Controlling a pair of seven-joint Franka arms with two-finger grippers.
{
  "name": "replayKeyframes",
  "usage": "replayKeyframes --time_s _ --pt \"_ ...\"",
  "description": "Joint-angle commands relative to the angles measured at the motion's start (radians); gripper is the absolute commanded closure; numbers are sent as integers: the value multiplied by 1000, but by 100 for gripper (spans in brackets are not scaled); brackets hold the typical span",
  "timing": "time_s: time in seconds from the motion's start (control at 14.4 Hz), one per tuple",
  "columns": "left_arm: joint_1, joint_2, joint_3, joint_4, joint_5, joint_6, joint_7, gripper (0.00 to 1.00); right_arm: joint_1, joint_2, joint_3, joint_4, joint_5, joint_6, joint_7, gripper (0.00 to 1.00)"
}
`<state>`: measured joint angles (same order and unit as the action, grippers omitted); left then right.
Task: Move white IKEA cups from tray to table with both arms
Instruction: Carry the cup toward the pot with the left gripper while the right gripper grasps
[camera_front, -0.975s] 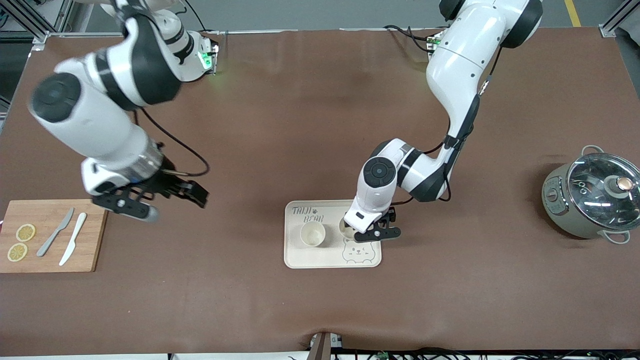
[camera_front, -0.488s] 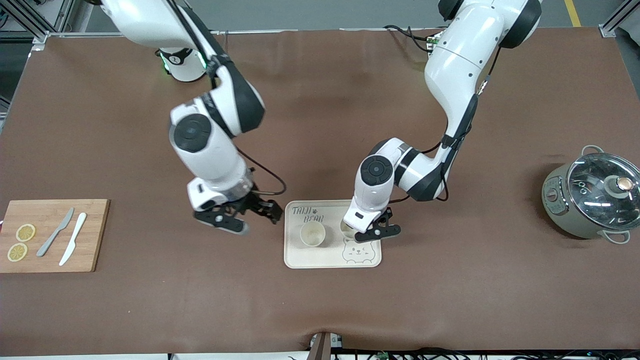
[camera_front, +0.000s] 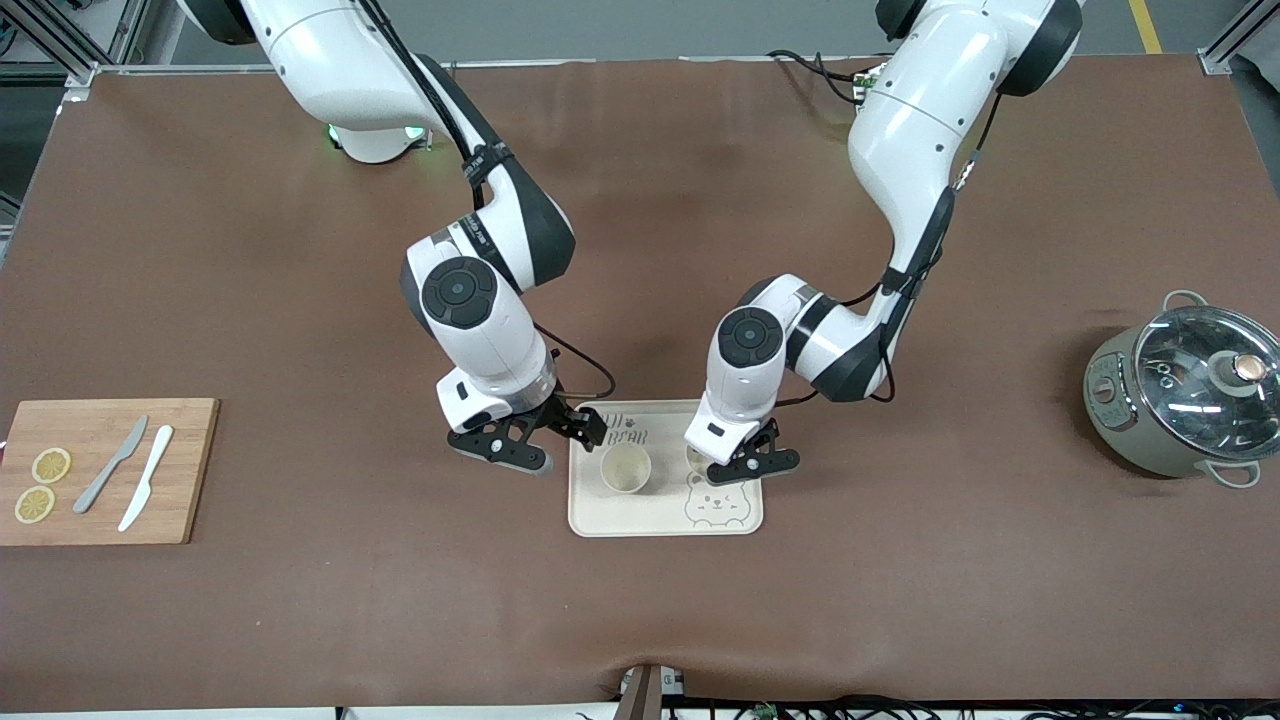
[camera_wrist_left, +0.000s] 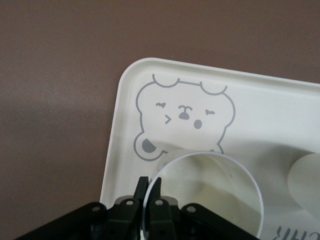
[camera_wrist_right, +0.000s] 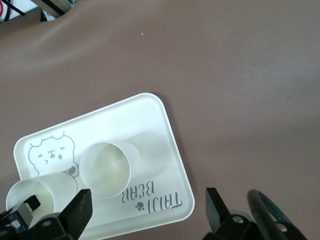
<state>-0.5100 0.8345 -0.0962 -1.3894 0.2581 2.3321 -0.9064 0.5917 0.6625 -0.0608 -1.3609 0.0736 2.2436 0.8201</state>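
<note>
White IKEA cups (camera_front: 626, 467) on tray (camera_front: 600, 522): light, rigid, likely slippery; left pincer (camera_front: 737, 461) clenched on one rim, right pincer (camera_front: 541, 440) released over the tray's edge

Count at this moment, front view.

- Arms: 2, each with one two-finger gripper: left gripper (camera_front: 742, 466), right gripper (camera_front: 540, 443).
- White cups: 2, both on the tray. One cup (camera_front: 626, 467) toward the right arm's end; second cup (camera_front: 697, 458) toward the left arm's end.
- Tray (camera_front: 600, 516): 1.
- Table (camera_front: 640, 620): 1.
- Wooden cutting board (camera_front: 185, 470): 1.
- Lemon slices on board: 2 (camera_front: 51, 465) (camera_front: 34, 504).
- Knives on board: 2, one grey (camera_front: 110, 464), one white (camera_front: 146, 477).
- Lidded pot (camera_front: 1180, 395): 1.
</note>
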Motion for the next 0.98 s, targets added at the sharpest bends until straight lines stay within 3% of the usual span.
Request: replayKeyframes --time_s 0.0,0.28,0.56,0.7,0.91 --pt "2 -21 6 -5 32 -7 -26 100 2 45 -2 32 -3 46 2 0" --pt "62 -115 -19 -5 4 -164 30 100 8 91 -2 32 -5 126 4 0" --pt "233 -228 -112 -20 -115 -359 225 100 14 114 -2 32 -5 151 4 0" --pt "319 -293 -154 -98 -120 -379 279 100 16 126 -2 32 -6 155 4 0" --pt "492 -389 -233 -242 -122 -308 366 100 33 144 -2 32 -6 191 4 0"
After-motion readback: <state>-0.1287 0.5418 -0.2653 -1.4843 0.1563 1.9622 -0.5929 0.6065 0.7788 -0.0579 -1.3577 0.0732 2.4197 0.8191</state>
